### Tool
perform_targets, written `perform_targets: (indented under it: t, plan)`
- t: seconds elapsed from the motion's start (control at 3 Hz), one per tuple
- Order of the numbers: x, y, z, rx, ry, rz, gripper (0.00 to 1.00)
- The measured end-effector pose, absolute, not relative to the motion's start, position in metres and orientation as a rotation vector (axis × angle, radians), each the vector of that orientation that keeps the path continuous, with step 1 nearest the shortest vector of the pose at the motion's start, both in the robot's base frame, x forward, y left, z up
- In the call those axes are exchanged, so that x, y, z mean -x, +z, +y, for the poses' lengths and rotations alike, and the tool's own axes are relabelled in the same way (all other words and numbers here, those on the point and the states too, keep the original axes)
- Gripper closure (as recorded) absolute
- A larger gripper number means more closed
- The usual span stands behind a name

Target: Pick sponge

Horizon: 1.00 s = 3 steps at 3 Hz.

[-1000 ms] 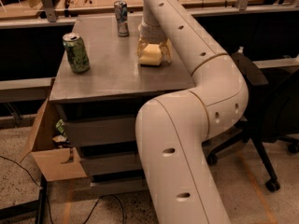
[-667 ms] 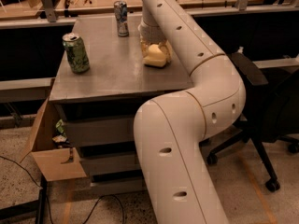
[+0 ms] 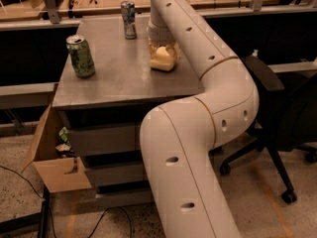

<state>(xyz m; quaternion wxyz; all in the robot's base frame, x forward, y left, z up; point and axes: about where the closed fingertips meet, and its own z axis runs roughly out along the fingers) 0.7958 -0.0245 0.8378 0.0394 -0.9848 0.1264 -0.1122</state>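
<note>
Yellow sponge (image 3: 164,59) beneath end effector (image 3: 162,46) on table (image 3: 116,76)

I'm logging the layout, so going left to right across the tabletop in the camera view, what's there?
Green can → silver can → sponge, with the claw right at the sponge.

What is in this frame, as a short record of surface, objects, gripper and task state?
surface: grey metal table
target: pale yellow foam sponge, right side of table
others: green drink can, front left; silver-blue drink can, rear
gripper: gripper, down at the sponge's top
task state: lift not confirmable
</note>
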Motion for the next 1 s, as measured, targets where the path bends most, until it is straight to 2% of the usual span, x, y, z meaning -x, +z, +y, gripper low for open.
perform_targets:
  t: [0.33, 1.0]
  plan:
    - [-0.7957, 0.8379, -0.0246, 3.018, -0.343, 0.388, 1.0]
    - [-0.7931, 0.8414, -0.0237, 3.011, -0.338, 0.389, 1.0]
